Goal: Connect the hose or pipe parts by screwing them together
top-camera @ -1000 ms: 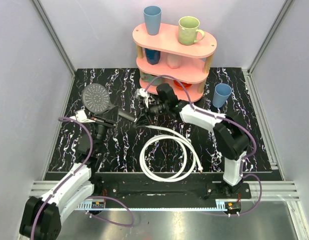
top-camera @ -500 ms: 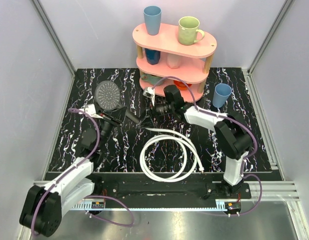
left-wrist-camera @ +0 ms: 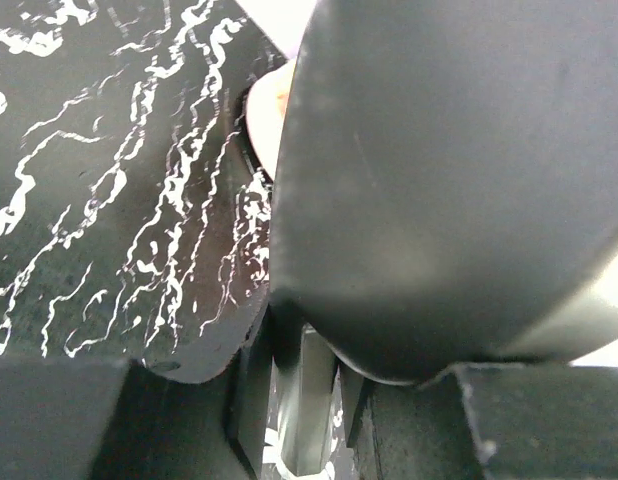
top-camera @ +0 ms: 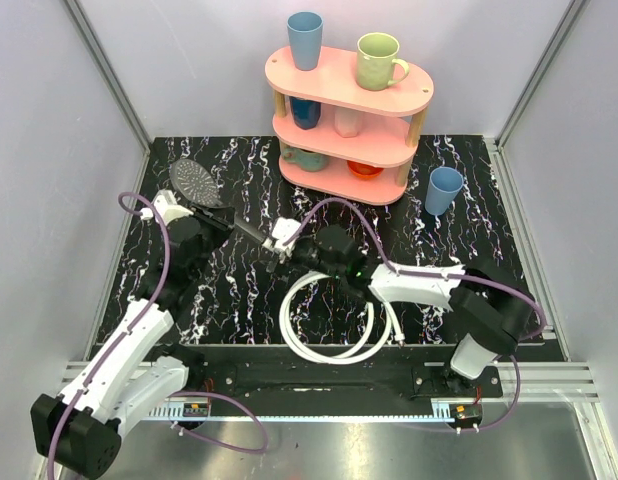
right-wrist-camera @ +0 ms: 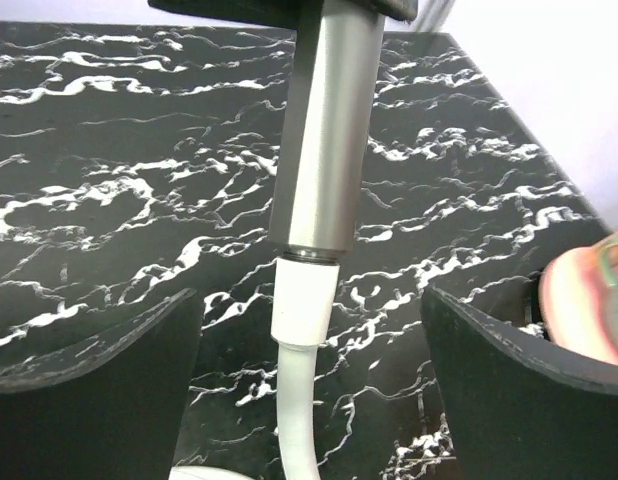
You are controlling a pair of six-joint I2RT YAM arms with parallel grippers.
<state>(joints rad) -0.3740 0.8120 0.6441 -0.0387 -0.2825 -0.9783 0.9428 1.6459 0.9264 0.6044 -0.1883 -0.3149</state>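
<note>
Screwing looks nearly done. The left gripper (top-camera: 211, 220) clamps the shower head (top-camera: 192, 179). The hose (right-wrist-camera: 297, 430) end meets its handle tip, and the right gripper (right-wrist-camera: 309, 295) is spread wide around that joint. Next, it should grip the hose end and tighten.

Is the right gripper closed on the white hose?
No, the right gripper is open, its fingers clear of the white hose.

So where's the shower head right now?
In the top view the shower head sits back left, gripped by the left tool, just left of the pink shelf.
</note>
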